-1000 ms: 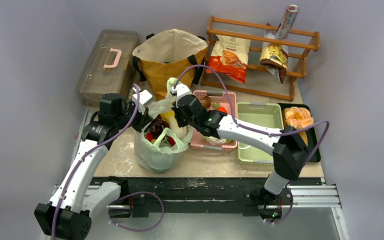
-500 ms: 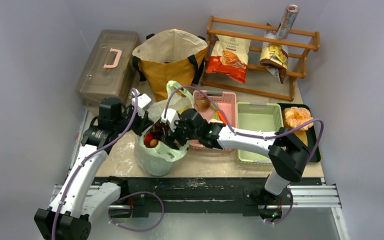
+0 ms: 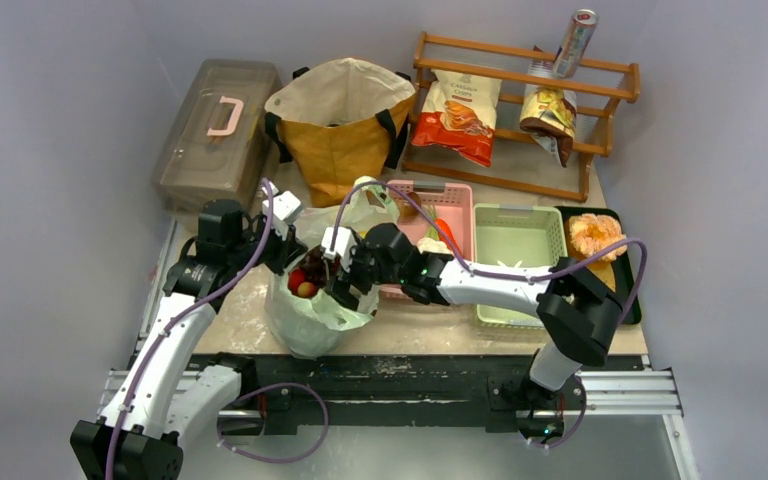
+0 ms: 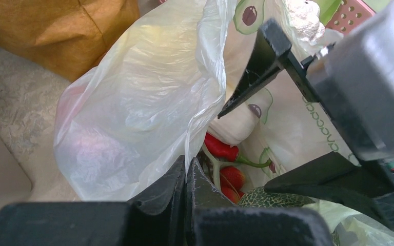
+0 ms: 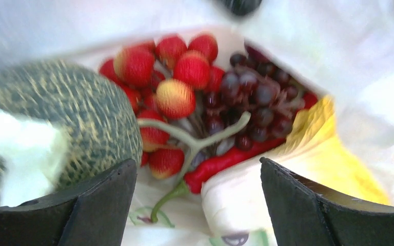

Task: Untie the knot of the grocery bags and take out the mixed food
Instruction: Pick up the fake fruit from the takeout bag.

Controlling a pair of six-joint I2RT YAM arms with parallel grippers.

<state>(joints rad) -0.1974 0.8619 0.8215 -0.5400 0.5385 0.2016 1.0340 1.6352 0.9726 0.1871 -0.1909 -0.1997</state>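
The pale-green plastic bag [image 3: 312,312] stands open-mouthed at the table's front; its knot is out of view. My left gripper [image 4: 187,165] is shut on the bag's thin left rim [image 4: 149,102] and holds it up. My right gripper [image 5: 197,163] is open inside the bag's mouth, its fingers [image 5: 102,205] either side of a red chilli [image 5: 225,161]. Around it lie a netted green melon [image 5: 77,118], red fruits [image 5: 174,66], dark grapes [image 5: 256,97] and a yellow-white cabbage [image 5: 318,154]. The mustard tote [image 3: 345,125] stands open behind.
A grey lidded box [image 3: 215,130] sits at the back left. A wooden rack [image 3: 520,110] with chip bags and a can stands at the back right. A pink basket [image 3: 455,205], a green basket [image 3: 515,250] and a black tray [image 3: 628,290] line the right side.
My right gripper was shut up near the bag's top flap; it has opened and swung down and left into the bag's mouth. The left gripper kept its hold on the rim.
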